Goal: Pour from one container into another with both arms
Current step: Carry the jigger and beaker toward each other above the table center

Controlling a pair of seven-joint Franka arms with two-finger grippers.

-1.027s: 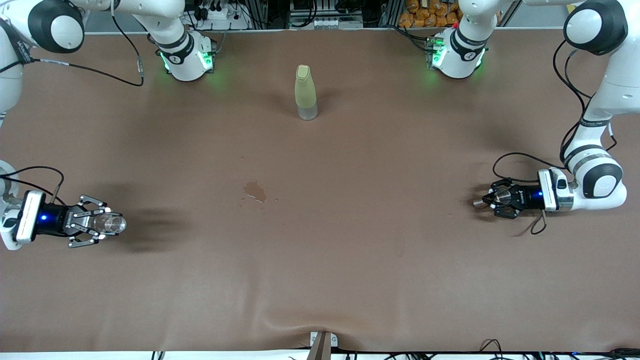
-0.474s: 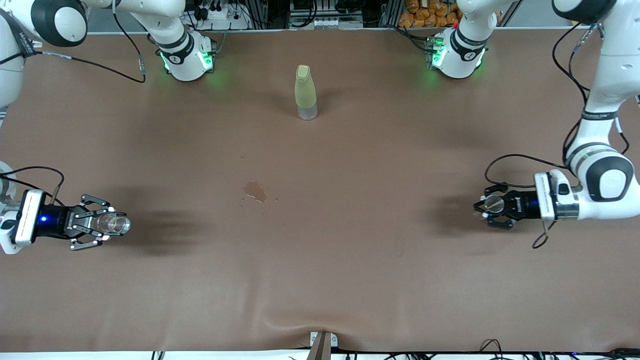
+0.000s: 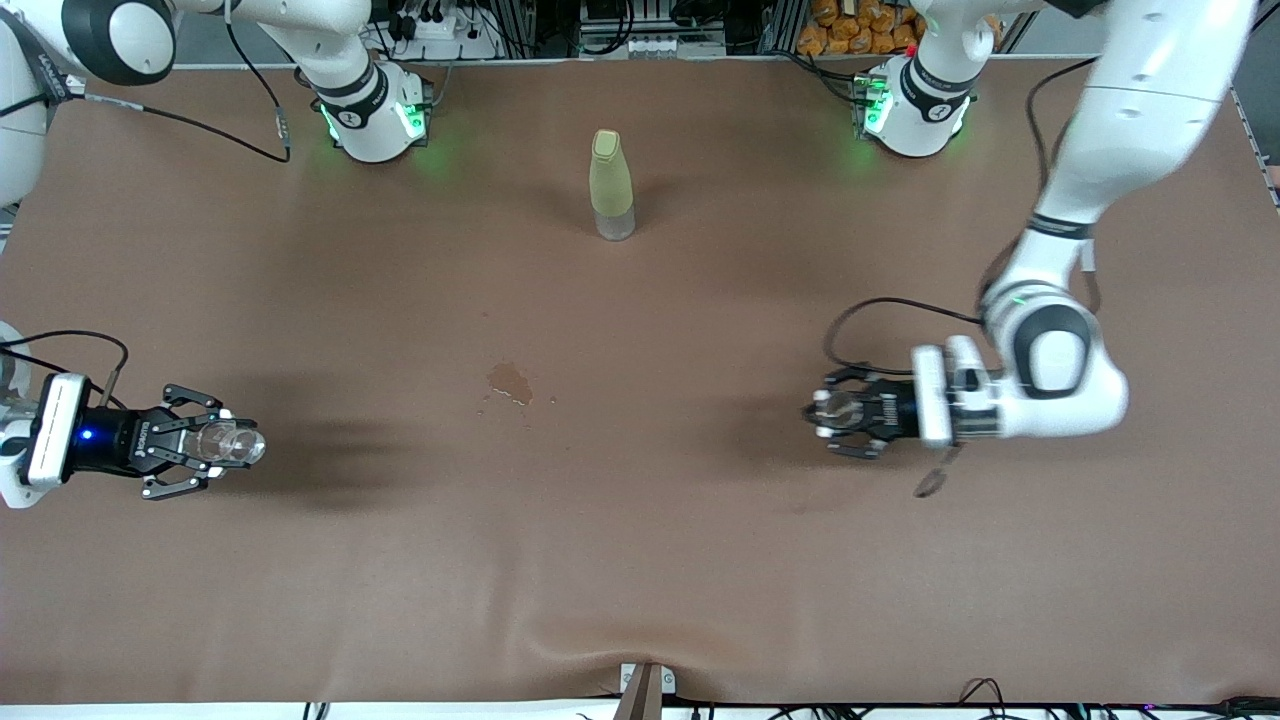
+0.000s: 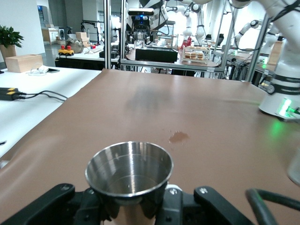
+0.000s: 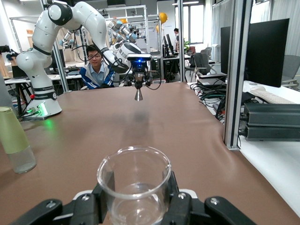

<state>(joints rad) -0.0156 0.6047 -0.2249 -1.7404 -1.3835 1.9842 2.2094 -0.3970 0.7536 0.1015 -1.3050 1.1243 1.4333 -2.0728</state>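
At about 9 o'clock over the brown table, the right gripper is clamped on the tiny clear glass cup, mouth up so nothing spills. At 12 o'clock the tall yellow-green bottle stands on the table apart from both arms. Near 3 o'clock the left gripper is closed around the small silvery hourglass-shaped metal jigger, rim up over the table, probably to receive the pour.
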